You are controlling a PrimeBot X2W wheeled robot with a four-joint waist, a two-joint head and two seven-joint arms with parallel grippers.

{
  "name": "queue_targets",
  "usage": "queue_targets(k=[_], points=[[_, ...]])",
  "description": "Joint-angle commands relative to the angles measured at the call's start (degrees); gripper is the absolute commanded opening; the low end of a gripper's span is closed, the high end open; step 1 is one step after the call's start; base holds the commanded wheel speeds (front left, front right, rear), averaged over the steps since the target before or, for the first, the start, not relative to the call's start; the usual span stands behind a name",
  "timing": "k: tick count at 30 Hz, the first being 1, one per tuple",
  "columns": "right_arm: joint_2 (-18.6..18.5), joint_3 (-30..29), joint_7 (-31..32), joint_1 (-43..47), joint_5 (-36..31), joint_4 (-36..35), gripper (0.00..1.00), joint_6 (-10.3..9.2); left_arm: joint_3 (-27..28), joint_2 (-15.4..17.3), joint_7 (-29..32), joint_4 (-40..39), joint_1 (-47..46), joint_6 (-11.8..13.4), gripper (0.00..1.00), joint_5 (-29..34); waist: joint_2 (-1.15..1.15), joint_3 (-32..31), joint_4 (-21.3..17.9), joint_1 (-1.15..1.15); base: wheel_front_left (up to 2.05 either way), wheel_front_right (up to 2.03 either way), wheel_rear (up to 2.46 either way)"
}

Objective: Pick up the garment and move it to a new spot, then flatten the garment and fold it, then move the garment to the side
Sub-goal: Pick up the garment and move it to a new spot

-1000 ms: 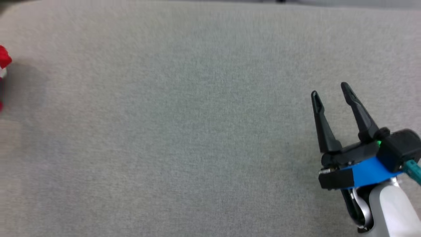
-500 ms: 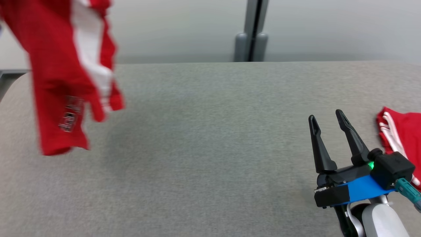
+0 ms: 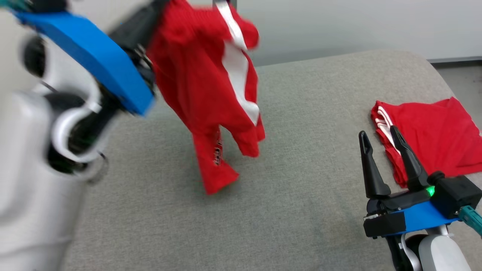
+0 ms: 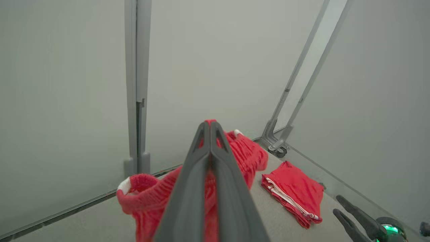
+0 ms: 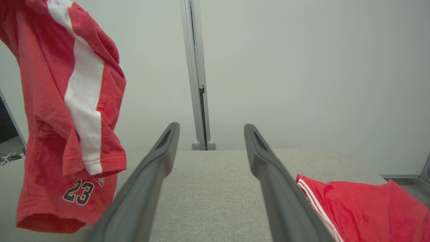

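Observation:
A red garment with a white side stripe and the number 23 hangs from my left gripper, which is shut on its top edge high over the grey table. The left wrist view shows the shut left gripper with the garment bunched around it. In the right wrist view the garment dangles at the left, its hem close above the table. My right gripper stands open and empty low at the right, and its wrist view shows the right gripper with jaws wide apart.
A second red garment, folded, lies at the table's right side just beyond the right fingers; the folded garment appears in both wrist views. A grey post stands behind the table against a pale wall.
The head camera has swung, so the whole picture shifted. The left arm has come into view, carrying the hanging garment toward the table's middle. The right gripper has stayed open.

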Motion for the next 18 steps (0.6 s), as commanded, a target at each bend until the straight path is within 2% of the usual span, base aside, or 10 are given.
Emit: queue_targets(k=[1,5,9,10,11,12,16,18], points=[[0.33,-0.05,-0.45,-0.1,0.42,-0.04,1.0,0.04,-0.59,-1.11,-0.97,0.72,2.16,0.18,0.0,-0.41,0.0,0.22,-0.19,0.0,0.0,0.0,0.0],[0.48,-0.01,-0.64,-0.77,0.74,0.23,1.0,0.04,-4.49,-4.46,-3.93,5.74,9.71,0.03,0.0,0.13,0.0,1.22,-0.93,0.0,0.0,0.0,0.0],[0.53,-0.2,-0.88,-0.95,1.06,0.5,1.0,0.04,-8.23,-6.6,-9.2,13.03,17.17,0.52,0.0,3.4,0.0,1.49,-0.96,0.0,0.0,0.0,0.0],[0.56,-0.3,-0.82,-0.88,1.28,0.56,1.0,0.04,-8.83,-7.13,-10.38,14.59,18.67,0.69,0.23,4.01,0.0,1.51,-0.81,0.0,0.0,0.0,0.0],[0.57,-0.42,-0.81,-0.8,1.33,0.71,1.0,0.04,-9.26,-7.76,-11.77,16.26,19.88,0.83,0.54,4.34,0.0,1.44,-0.6,0.0,0.0,0.0,0.0],[0.58,-0.44,-0.73,-0.72,1.29,0.77,1.0,0.04,-9.56,-8.1,-13.38,17.26,20.67,0.62,1.0,4.85,0.0,1.34,-0.3,0.0,0.0,0.0,0.0],[0.59,-0.84,-0.27,0.23,1.15,0.68,1.0,0.04,-9.12,-10.26,-21.96,19.41,24.37,-1.56,1.0,5.2,0.0,0.52,1.5,0.0,0.0,0.0,0.0],[0.59,-0.96,-0.08,0.6,1.05,0.4,1.0,0.04,-8.75,-10.27,-25.39,19.51,25.25,-2.37,1.0,5.89,0.0,0.09,2.71,0.0,0.0,0.0,0.0]])
